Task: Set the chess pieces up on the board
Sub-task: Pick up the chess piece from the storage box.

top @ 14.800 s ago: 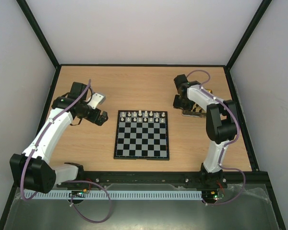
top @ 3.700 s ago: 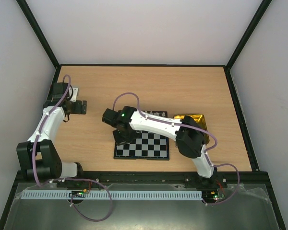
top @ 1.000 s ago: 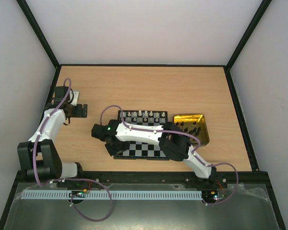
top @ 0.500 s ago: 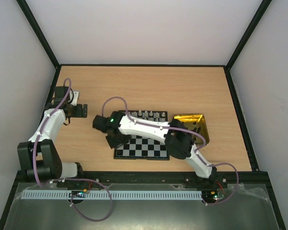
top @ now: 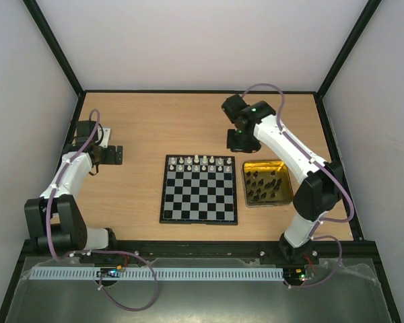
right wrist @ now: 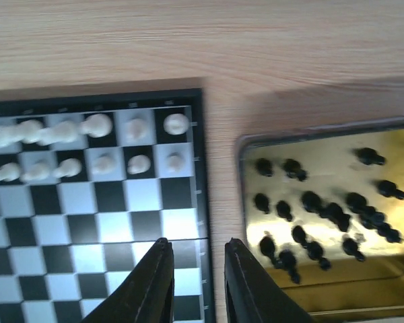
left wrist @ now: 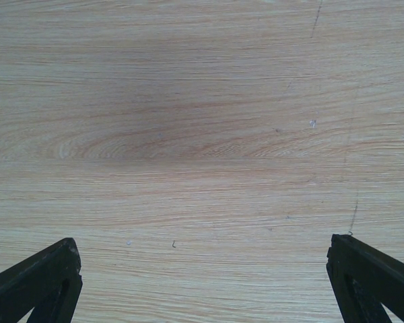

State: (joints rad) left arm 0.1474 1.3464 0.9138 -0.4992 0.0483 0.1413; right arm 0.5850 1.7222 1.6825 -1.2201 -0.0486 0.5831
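Overhead view first. The small square chessboard with black and silvery checks and a thin black rim (top: 164, 202) lies in the middle of the frame on the light wooden table (top: 188, 121). The tiny cream-white chess pieces (top: 200, 161) stand in its two top rows. Just right of the board, with a strip of wood between them, sits the shiny gold rectangular metal tray (top: 287, 192). The tiny black chess pieces (top: 262, 185) lie scattered inside it.

Over to the right wrist camera. My black two-finger right gripper (right wrist: 197, 243) pokes up from the bottom centre of the frame. Its fingers (right wrist: 158, 289) stand only a narrow slot apart with nothing held between them; through the gap I see the board's right rim and bare wood. The white pieces are at upper left here and the tray with the black ones at right. From overhead, this arm hangs in the upper centre-right, just above the tray's top edge.

Left wrist camera now. The black left gripper (left wrist: 202, 249) is spread wide, one fingertip in each bottom corner, empty, with only wood grain below it. Overhead it sits at the left of the frame, well apart from the board.
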